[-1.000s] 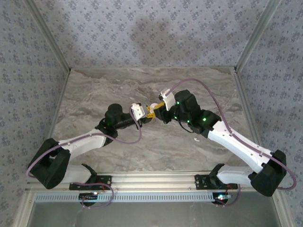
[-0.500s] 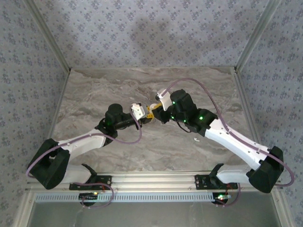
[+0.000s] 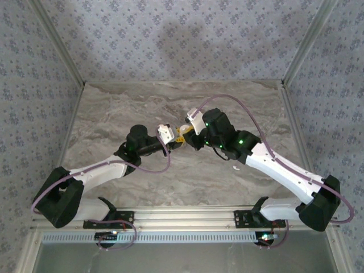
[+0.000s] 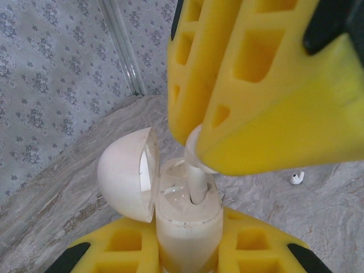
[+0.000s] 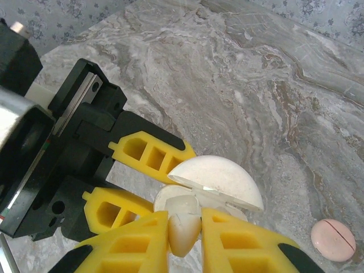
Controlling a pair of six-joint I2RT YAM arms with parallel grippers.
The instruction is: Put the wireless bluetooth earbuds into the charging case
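Veined marble (image 3: 114,114) — domed case (image 4: 187,224), stemmed earbud (image 5: 183,233)

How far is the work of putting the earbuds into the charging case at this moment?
Done: the left end effector grips the charging case, its lid open. In hand: the right end effector holds one earbud with its stem entering a slot of the case. Left: seating it fully; another earbud lies loose on the table.
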